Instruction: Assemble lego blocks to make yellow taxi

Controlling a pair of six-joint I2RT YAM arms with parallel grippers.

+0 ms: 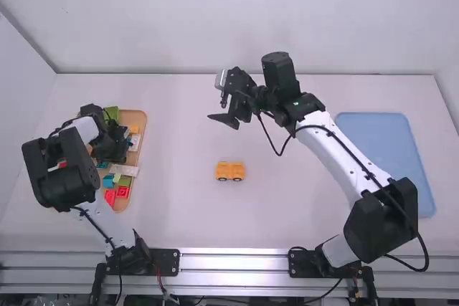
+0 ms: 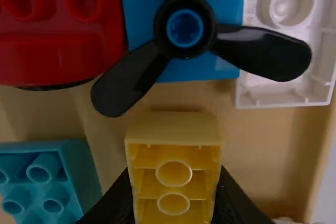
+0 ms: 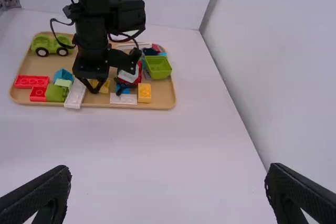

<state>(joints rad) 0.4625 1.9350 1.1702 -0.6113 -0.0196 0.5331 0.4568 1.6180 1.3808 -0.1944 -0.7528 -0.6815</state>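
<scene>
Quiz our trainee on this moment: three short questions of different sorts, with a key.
1. True or false: the yellow-orange wheeled piece sits on the table, outside the tray.

2. Which block is between the left gripper's fingers?
A) a red one
B) a yellow one
C) a teal one

3. Fill the blank: the black propeller lies over a ____ block.

Key: 1 true; 2 B; 3 blue.
</scene>
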